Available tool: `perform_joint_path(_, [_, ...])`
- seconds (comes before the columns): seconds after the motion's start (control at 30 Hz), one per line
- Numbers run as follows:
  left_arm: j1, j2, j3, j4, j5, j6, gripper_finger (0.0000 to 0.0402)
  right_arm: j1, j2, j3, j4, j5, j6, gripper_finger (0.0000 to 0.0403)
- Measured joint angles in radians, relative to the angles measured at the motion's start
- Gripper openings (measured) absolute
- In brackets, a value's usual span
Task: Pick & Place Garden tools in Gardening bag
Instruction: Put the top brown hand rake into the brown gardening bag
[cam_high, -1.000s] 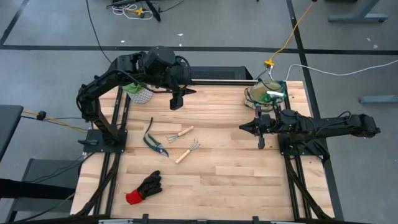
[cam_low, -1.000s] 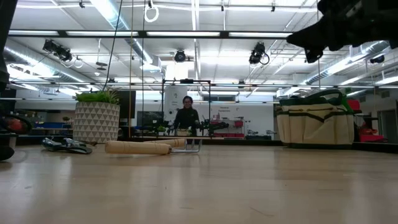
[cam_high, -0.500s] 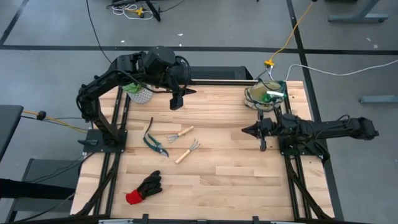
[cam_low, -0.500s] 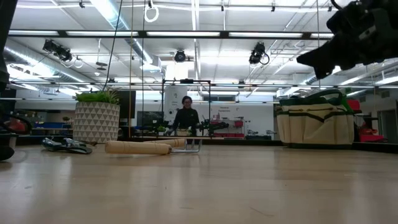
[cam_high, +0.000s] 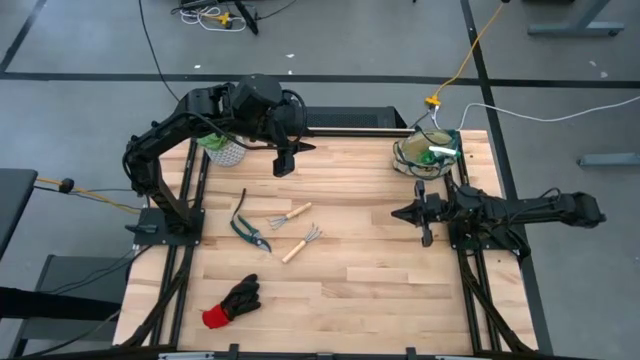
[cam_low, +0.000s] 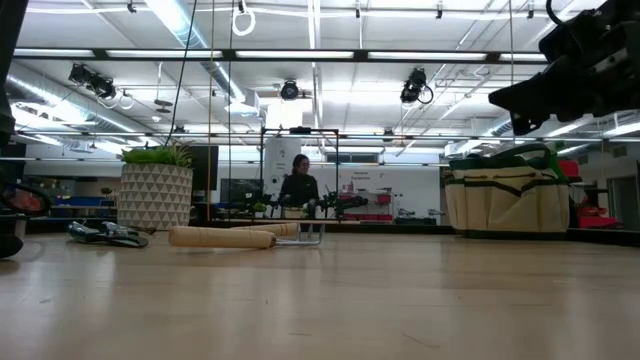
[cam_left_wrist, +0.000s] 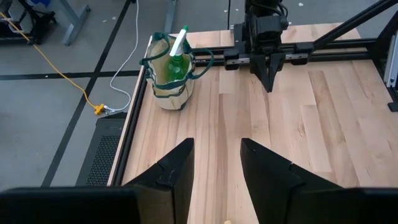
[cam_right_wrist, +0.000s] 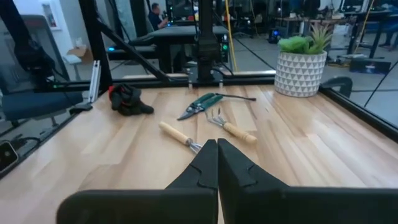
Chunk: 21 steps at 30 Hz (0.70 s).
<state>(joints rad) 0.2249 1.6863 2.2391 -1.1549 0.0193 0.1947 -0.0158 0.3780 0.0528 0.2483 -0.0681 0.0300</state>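
Left gripper (cam_high: 284, 165) above back of surface (cam_high: 360, 290) near plant (cam_high: 222, 148), fingers (cam_left_wrist: 174, 171) parted, nothing between. Right gripper (cam_high: 427, 236) just in front of bag (cam_high: 428, 152), fingers (cam_right_wrist: 202, 165) clenched, empty. Bottle (cam_left_wrist: 177, 56) upright in bag. Shears (cam_high: 246, 226), fork (cam_high: 290, 215), rake (cam_high: 300, 243) mid-surface left; glove (cam_high: 230, 302) front-left.

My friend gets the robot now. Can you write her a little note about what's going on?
Left gripper: open, empty, near the plant pot.
Right gripper: shut, empty, hanging beside the bag.
Done: the spray bottle stands in the bag.
Left: the shears, the fork, the rake mid-table, and the glove at the front edge.
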Motion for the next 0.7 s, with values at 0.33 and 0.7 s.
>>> perform_joint_path(0.33, [0.0,0.0,0.0,0.001,0.0,0.0,0.014,0.0,-0.081,0.0,-0.001,0.0,0.011,0.0])
perform_joint_path(0.7, [0.0,0.0,0.0,0.024,0.0,0.001,0.014,0.0,-0.161,0.0,-0.038,-0.004,0.008,0.0])
